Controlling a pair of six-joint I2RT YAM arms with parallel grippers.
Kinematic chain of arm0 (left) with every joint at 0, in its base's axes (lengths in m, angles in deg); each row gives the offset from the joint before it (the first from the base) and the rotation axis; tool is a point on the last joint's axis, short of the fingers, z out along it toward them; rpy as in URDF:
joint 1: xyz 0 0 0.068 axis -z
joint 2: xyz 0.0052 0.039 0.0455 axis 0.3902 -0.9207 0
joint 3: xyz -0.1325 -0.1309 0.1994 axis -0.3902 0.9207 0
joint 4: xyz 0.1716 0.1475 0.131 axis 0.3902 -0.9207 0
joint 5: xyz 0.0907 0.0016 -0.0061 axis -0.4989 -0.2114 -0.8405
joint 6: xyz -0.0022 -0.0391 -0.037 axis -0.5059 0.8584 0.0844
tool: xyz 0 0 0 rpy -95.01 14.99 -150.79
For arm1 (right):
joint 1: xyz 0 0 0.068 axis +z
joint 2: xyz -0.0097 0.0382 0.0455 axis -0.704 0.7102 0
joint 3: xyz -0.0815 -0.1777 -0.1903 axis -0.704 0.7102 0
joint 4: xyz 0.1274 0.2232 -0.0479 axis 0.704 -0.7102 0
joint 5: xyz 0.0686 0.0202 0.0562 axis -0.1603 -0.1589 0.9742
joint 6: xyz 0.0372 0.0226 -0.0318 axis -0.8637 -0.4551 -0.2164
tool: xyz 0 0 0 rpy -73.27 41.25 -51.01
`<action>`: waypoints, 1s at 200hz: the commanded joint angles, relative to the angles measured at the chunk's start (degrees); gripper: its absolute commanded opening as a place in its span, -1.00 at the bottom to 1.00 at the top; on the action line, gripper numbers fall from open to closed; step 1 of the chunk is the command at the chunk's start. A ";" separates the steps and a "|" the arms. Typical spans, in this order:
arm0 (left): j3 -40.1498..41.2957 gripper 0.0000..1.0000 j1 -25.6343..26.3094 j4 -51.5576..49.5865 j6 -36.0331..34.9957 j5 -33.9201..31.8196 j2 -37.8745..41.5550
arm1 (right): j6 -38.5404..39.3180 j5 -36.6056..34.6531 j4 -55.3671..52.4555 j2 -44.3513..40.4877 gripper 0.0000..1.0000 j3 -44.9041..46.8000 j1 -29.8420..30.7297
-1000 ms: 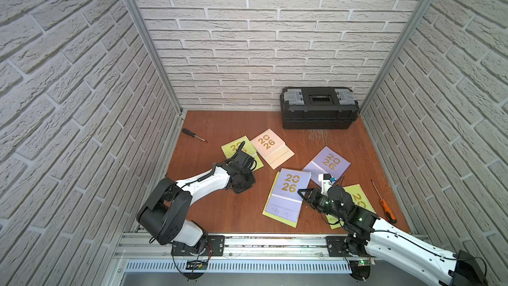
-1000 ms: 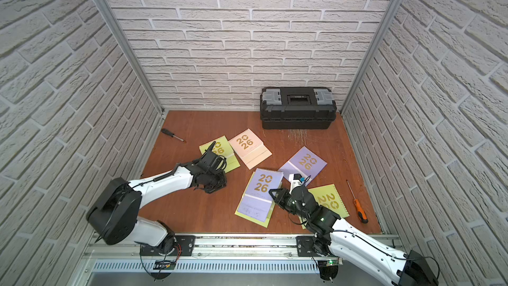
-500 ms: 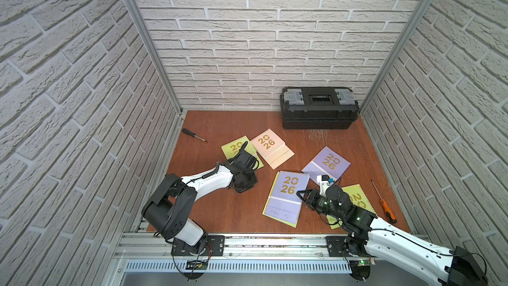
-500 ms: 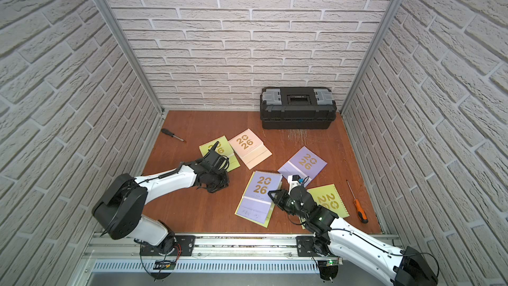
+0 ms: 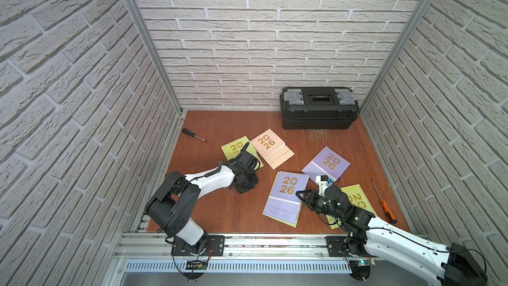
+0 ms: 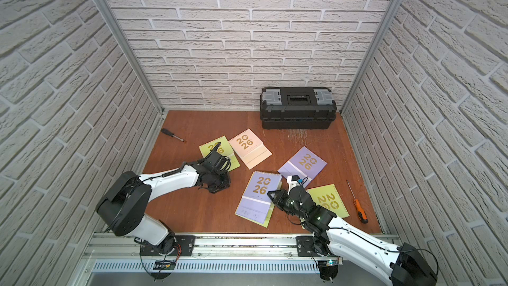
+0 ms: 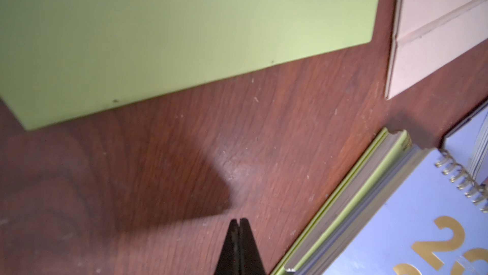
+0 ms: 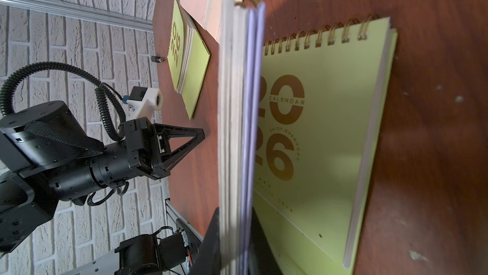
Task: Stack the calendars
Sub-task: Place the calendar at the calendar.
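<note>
Brown wooden table (image 5: 247,122) is carrying a black toolbox (image 5: 319,108) at the back, with a black screwdriver (image 5: 193,135) lying back left and an orange screwdriver (image 5: 384,205) lying far right. Also lying on it: left lime calendar (image 5: 233,148), peach calendar (image 5: 272,148) just beside, back lavender calendar (image 5: 327,162), right lime calendar (image 5: 357,198), and front lime calendar (image 8: 317,141) beneath the front lavender calendar (image 5: 287,191).

Bright, even light; soft shadows on the table (image 5: 233,122). Top views bow at edges. Wrist views blur up close.

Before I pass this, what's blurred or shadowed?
Left wrist view: lime green calendar soft, dark shadow on the table. Right wrist view: lavender calendar, edge-on, blurs near the lens; green 2026 cover behind it reads sharp. Both top views: crisp.
</note>
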 commanded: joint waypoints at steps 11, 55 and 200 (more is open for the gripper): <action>-1.18 -1.00 0.51 1.37 0.71 0.40 -0.72 | 0.36 -0.23 -0.33 1.11 -0.95 -1.07 -0.38; -1.03 -1.00 0.54 1.44 0.71 0.39 -0.81 | 1.49 -1.02 -3.89 1.79 -0.80 -2.77 -0.38; -0.50 -1.00 0.49 1.57 0.98 0.51 -0.68 | 3.81 -1.91 -7.78 7.17 -0.52 -4.50 -1.16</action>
